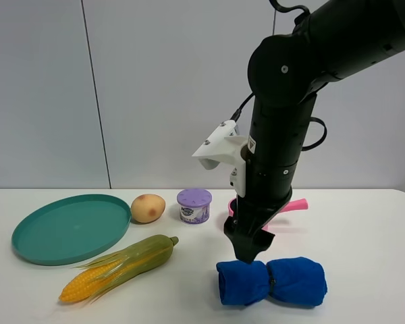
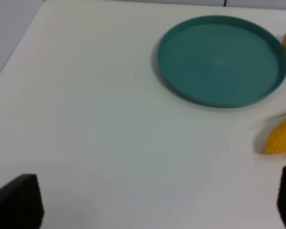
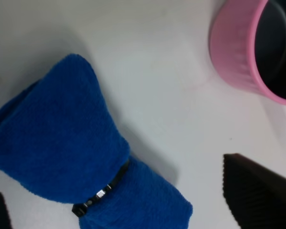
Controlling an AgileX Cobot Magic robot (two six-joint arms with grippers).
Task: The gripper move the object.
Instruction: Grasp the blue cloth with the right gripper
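A blue rolled towel (image 1: 271, 281) bound by a black strap lies on the white table at the front right. It also shows in the right wrist view (image 3: 62, 143). My right gripper (image 1: 246, 253) points down just above the towel's left end. Its jaws stand wide apart (image 3: 128, 205) over the towel and hold nothing. My left gripper (image 2: 152, 200) is open and empty above bare table, left of the green plate (image 2: 219, 57). It is out of the exterior high view.
A green plate (image 1: 67, 226) lies at the left, with a potato (image 1: 148, 208) and a purple container (image 1: 194, 205) beside it. A corn cob (image 1: 118, 266) lies in front. A pink handled cup (image 3: 238, 52) stands behind the towel, partly hidden by my right arm (image 1: 293, 206).
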